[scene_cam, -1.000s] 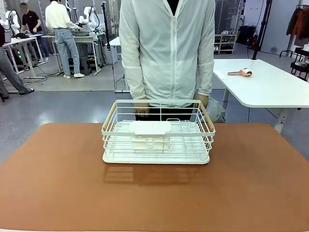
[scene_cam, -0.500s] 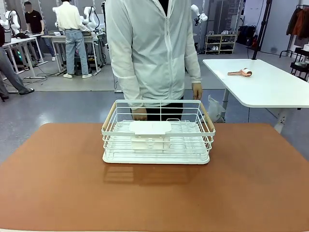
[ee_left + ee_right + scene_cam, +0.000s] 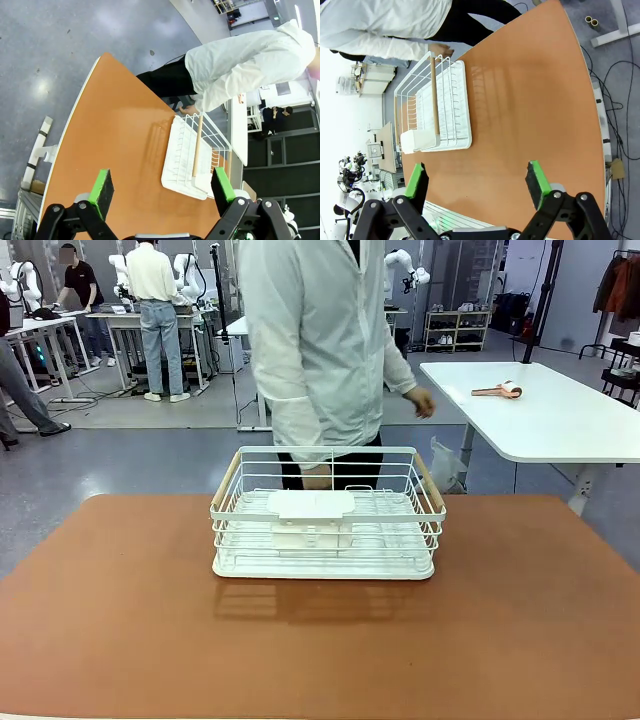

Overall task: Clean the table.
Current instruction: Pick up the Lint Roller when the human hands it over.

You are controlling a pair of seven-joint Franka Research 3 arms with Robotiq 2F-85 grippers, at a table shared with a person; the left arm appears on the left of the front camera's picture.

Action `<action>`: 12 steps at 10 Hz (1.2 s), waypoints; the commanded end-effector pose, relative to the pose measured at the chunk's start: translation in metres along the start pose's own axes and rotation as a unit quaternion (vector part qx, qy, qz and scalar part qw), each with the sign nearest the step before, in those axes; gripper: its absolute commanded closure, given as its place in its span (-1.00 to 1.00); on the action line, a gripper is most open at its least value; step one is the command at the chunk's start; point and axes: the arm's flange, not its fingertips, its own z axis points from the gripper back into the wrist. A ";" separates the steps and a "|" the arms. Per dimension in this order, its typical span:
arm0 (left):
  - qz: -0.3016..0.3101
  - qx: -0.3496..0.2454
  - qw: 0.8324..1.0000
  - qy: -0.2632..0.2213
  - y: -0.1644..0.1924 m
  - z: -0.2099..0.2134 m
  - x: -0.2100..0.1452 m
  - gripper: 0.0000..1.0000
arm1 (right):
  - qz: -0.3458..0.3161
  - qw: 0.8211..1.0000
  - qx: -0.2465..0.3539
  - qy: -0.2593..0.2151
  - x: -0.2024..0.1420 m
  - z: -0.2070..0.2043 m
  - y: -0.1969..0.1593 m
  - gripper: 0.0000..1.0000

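The reddish-brown table [image 3: 120, 620] spreads across the front view, with a white wire basket [image 3: 327, 512] standing on its far middle. In the left wrist view the table [image 3: 115, 150] and basket [image 3: 192, 155] lie below my left gripper [image 3: 162, 190], whose green-padded fingers stand wide open with nothing between them. High over the table [image 3: 530, 100] in the right wrist view, my right gripper [image 3: 477, 187] is open too, with the basket [image 3: 432, 107] off to one side. A person in a white jacket [image 3: 320, 340] stands behind the basket, one hand [image 3: 317, 477] near its far rim.
A white-topped table [image 3: 540, 415] with a small brown-handled tool [image 3: 498, 390] stands at the back right. Other people and benches are far off at the back left. Cables [image 3: 615, 125] run over the grey floor beside the table's edge.
The person has turned and shifted towards the picture's right, one hand swinging out towards the white table. Basket and table have not moved.
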 end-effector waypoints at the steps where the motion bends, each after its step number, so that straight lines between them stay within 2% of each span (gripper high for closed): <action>1: -0.008 -0.013 1.000 -0.001 0.003 0.001 0.002 -1.00 | 0.002 1.000 0.008 -0.002 0.000 0.001 0.002 -1.00; 12: -0.008 -0.013 1.000 -0.001 0.003 0.001 0.002 -1.00 | 0.002 1.000 0.008 -0.002 0.000 0.001 0.002 -1.00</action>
